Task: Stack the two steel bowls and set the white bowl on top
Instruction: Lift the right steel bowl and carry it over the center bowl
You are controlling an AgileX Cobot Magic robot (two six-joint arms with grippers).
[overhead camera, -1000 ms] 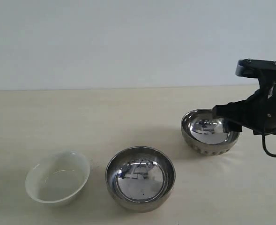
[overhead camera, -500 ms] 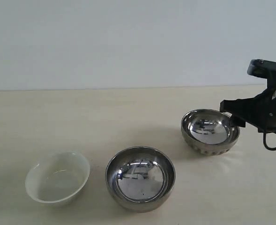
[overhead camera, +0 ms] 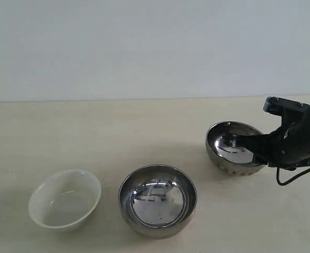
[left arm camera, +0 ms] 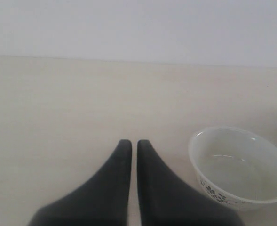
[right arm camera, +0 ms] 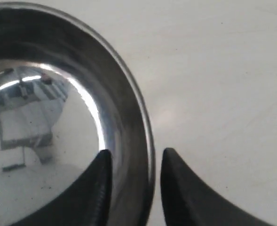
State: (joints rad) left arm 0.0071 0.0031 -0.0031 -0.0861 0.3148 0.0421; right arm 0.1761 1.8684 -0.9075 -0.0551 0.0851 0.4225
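Right, up front on the counter (overhead camera: 91,132) sit the white bowl (overhead camera: 65,199) and the smooth steel bowl (overhead camera: 157,200). They are side by side, near each other but apart, both mouth-up with nothing in them. The smooth one looks like the natural base for the stack, dead centre with bare counter on every side. The left end effector (left arm camera: 130,142) has its fingers pressed together and holds nothing. It waits over bare counter with the white bowl close by, probably because that bowl goes on last. Further back and to the right is the ribbed steel bowl (overhead camera: 227,148), and that's where the action is. The right end effector (right arm camera: 137,151) is spread across its rim, one finger inside the bowl and one outside. A sliver of room shows on each side, so it isn't pinching yet. That's a rim grasp lining up, and a thin, shiny edge could slip or tip the bowl. Between this bowl and the smooth one the counter is open, giving a free lane across. Behind it all is a plain pale wall.
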